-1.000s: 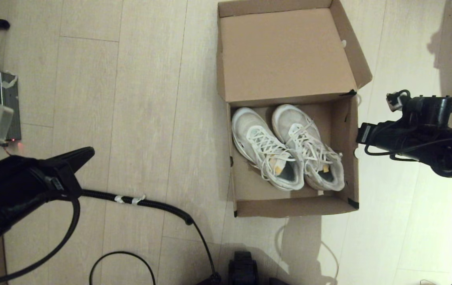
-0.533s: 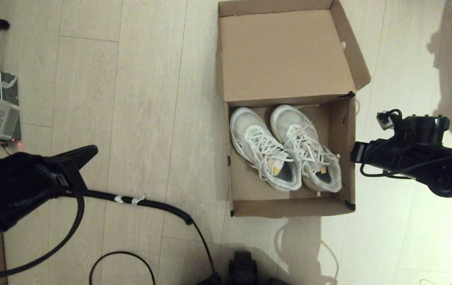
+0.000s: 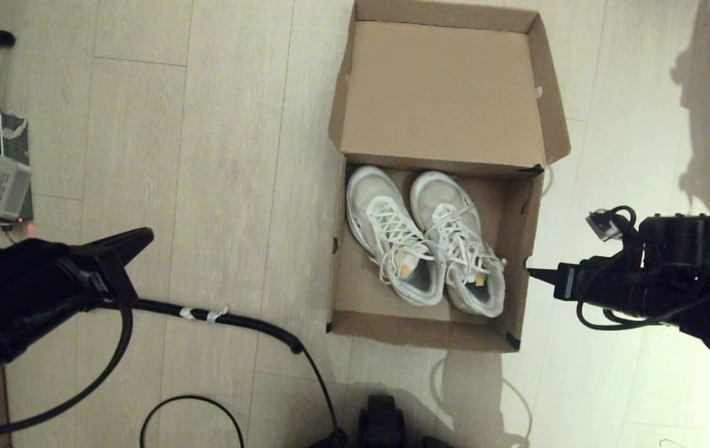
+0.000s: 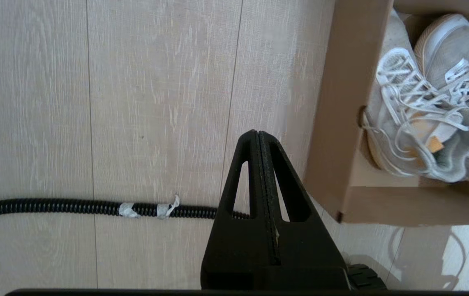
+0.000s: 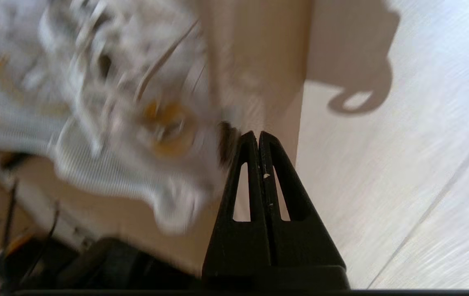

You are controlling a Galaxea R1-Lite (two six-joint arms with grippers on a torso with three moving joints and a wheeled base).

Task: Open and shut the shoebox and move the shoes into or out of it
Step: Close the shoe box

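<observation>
head view | right gripper (image 3: 532, 272) closed, empty, tip at shoebox (image 3: 519, 249) right wall | left gripper (image 4: 257, 133) closed, floor-side

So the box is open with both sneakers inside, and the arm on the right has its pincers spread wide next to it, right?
Not quite: the right gripper is shut, fingers pressed together, as the right wrist view shows. The rest holds: the shoebox is open with both shoes inside, and the gripper sits beside its wall.
</observation>
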